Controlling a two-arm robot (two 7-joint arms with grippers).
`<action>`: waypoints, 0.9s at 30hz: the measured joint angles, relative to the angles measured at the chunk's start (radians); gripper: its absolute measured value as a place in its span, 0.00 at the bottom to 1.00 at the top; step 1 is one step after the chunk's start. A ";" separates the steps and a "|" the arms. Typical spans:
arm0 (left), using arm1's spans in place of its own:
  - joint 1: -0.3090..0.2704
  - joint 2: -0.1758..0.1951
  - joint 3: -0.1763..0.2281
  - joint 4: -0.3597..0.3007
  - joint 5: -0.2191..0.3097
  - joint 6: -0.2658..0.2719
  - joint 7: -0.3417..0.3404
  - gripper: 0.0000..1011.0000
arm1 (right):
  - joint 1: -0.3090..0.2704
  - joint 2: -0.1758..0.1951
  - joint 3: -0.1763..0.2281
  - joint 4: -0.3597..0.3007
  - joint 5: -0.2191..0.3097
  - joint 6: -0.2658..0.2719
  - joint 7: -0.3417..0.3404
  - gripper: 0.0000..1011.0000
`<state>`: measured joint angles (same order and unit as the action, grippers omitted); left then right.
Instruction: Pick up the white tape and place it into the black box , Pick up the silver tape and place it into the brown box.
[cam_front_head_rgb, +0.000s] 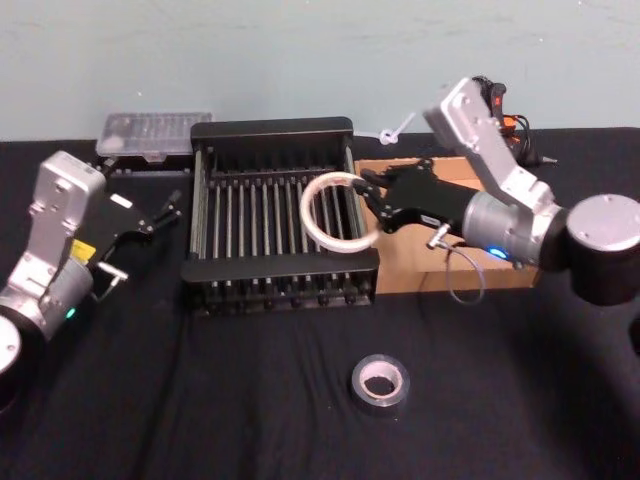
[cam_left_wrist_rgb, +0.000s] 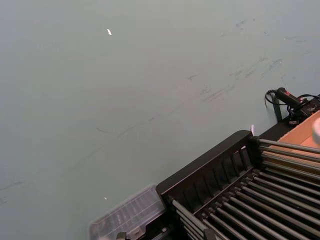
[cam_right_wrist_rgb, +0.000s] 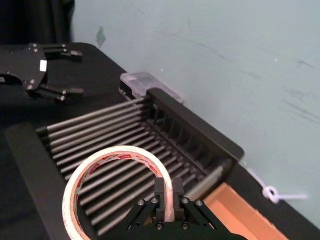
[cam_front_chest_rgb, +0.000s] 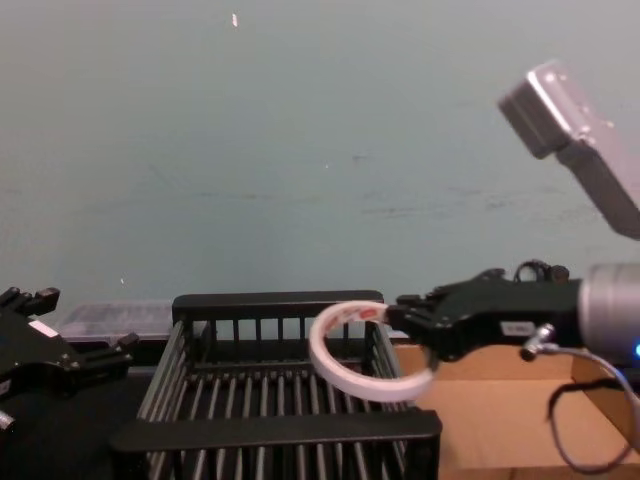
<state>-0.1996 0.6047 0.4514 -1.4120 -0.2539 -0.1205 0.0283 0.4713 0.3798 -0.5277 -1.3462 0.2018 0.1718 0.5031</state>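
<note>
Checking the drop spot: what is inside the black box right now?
Inside the black box only its barred bottom shows. The white tape, held by the right gripper, hangs above its right side, covering some bars.

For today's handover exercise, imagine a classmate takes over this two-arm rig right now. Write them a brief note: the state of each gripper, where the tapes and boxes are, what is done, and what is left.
Right gripper: shut on the white tape, holding it tilted above the right side of the black box.
Left gripper: open, idle left of the black box, holding nothing.
Silver tape: lying flat on the black tablecloth in front of the boxes, untouched.
Brown box: right of the black box, beneath the right arm.
Done: white tape picked up and carried over the black box.
Left: release it into the black box, then put the silver tape into the brown box.
</note>
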 joint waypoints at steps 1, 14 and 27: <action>0.000 0.000 0.000 0.000 0.000 0.000 0.000 0.99 | 0.015 -0.012 -0.007 0.018 -0.006 -0.006 0.003 0.10; 0.000 0.000 0.000 0.000 0.000 0.000 0.000 0.99 | 0.108 -0.094 -0.035 0.146 -0.039 -0.038 0.008 0.10; 0.000 0.000 0.000 0.000 0.000 0.000 0.000 0.99 | 0.103 -0.088 -0.035 0.137 -0.038 -0.036 0.008 0.10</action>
<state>-0.1996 0.6047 0.4514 -1.4119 -0.2539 -0.1205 0.0283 0.5738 0.2918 -0.5623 -1.2094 0.1639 0.1358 0.5111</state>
